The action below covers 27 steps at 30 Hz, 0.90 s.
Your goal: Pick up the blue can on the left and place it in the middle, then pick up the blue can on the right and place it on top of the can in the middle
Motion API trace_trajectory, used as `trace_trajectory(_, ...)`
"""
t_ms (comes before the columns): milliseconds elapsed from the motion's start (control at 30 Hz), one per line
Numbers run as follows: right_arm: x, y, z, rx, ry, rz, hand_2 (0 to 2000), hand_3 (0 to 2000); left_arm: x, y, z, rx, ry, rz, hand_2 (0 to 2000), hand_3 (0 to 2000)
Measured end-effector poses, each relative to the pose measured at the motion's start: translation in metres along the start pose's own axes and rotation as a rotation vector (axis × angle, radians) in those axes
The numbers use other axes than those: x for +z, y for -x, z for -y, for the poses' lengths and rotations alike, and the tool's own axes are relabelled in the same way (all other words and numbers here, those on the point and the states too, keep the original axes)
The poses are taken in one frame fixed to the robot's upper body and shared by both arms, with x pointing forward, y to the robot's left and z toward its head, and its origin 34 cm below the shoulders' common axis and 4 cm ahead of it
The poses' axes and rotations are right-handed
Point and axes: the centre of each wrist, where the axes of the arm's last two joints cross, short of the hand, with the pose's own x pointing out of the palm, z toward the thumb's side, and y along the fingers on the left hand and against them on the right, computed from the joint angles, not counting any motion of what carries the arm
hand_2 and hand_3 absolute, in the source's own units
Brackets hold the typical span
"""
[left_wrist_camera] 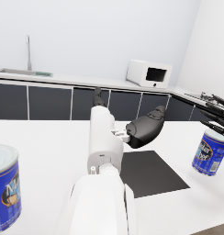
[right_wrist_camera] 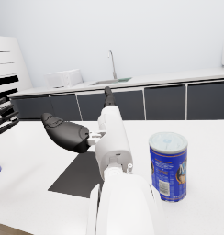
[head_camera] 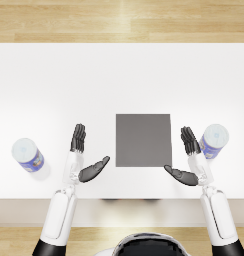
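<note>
Head view showed the left blue can (head_camera: 28,155) standing upright on the white table (head_camera: 59,80), well out to the left of the left hand (head_camera: 84,155) and not touching it; that hand held nothing, its fingers stretched forward and its thumb spread inward; between the two hands lay the dark grey square mat (head_camera: 143,140), bare, which I took for the middle spot; to its right the right hand (head_camera: 190,157) was likewise spread and empty, its fingertips just beside the right blue can (head_camera: 214,141), though whether they touched it I could not tell; counted, there were two blue cans, one mat, two hands, and neither can had yet been moved; as to handling, each can looked like a rigid metal cylinder with a pale flat lid and a printed paper label, probably of moderate weight if full and unlikely to dent or give under a firm grasp; the smooth rounded wall would likely be somewhat slippery, so the best hold seemed to be around the mid-height of the side, thumb opposed to fingers, leaving the lid and base free; kept upright, the flat lid of the first can should offer a steady seat for the second, provided the two were set squarely in line.
</note>
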Motion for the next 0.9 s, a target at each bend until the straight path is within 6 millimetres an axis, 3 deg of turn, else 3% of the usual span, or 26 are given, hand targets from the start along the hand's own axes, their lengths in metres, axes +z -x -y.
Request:
trace_trajectory(233,-0.002,-0.003,0.001,-0.040,0.043,0.012,0,0,-0.003,-0.002,0.001,-0.053,-0.039,0.002,0,0)
trace_trajectory(367,0.015,-0.005,0.003,-0.094,0.157,-0.117,0,0,0.014,0.005,0.004,-0.045,-0.156,-0.132,0,0)
trace_trajectory(533,0.042,0.012,-0.002,-0.215,0.262,-0.350,0,0,0.045,0.029,0.010,0.087,-0.288,-0.367,0,0)
trace_trajectory(667,0.057,0.027,-0.010,-0.303,0.306,-0.427,0,0,0.060,0.052,0.021,0.214,-0.336,-0.442,0,0)
trace_trajectory(900,0.055,0.044,-0.018,-0.389,0.287,-0.443,0,0,0.072,0.094,0.046,0.440,-0.353,-0.469,0,0)
